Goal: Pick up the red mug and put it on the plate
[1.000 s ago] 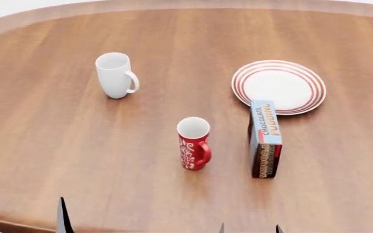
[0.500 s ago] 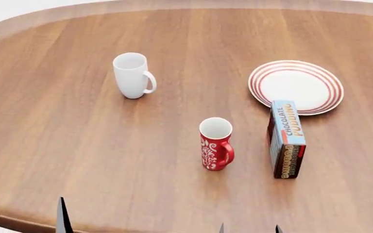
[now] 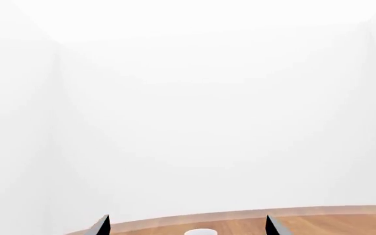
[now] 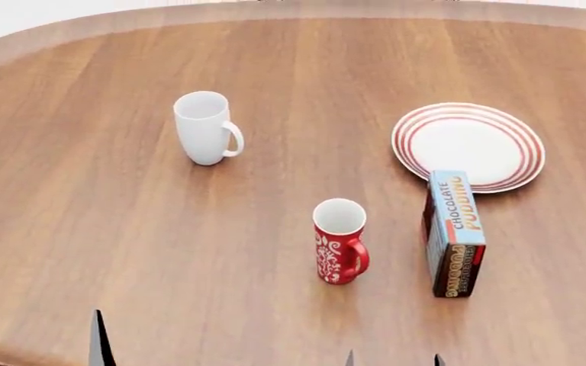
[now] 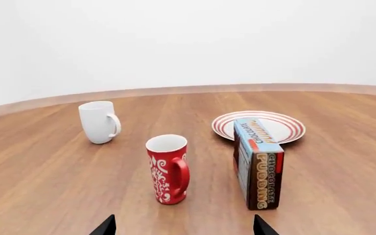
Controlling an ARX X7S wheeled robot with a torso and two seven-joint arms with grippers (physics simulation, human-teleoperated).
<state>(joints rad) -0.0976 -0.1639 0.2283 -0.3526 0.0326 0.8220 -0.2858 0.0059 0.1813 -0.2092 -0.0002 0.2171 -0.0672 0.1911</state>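
The red mug (image 4: 340,242) stands upright near the middle of the wooden table, white pattern on its side, handle turned to the right. In the right wrist view the red mug (image 5: 168,169) is straight ahead of my right gripper (image 5: 184,227), which is open and short of it. The plate (image 4: 468,145) lies flat at the back right, bare; the right wrist view shows the plate (image 5: 283,128) partly behind a box. My right gripper (image 4: 393,360) and left gripper (image 4: 37,347) show only as dark fingertips at the near table edge. The left gripper (image 3: 186,227) is open and empty.
A chocolate pudding box (image 4: 454,232) stands on edge between the red mug and the plate, its far end short of the plate's near rim; the box (image 5: 258,164) is right of the mug. A plain white mug (image 4: 204,127) stands at the back left, its rim (image 3: 199,232) just visible.
The head view has shifted: everything on the table sits further right and slightly lower in the frame than a second ago. The objects keep their spacing. Both grippers' fingertips stay where they were.
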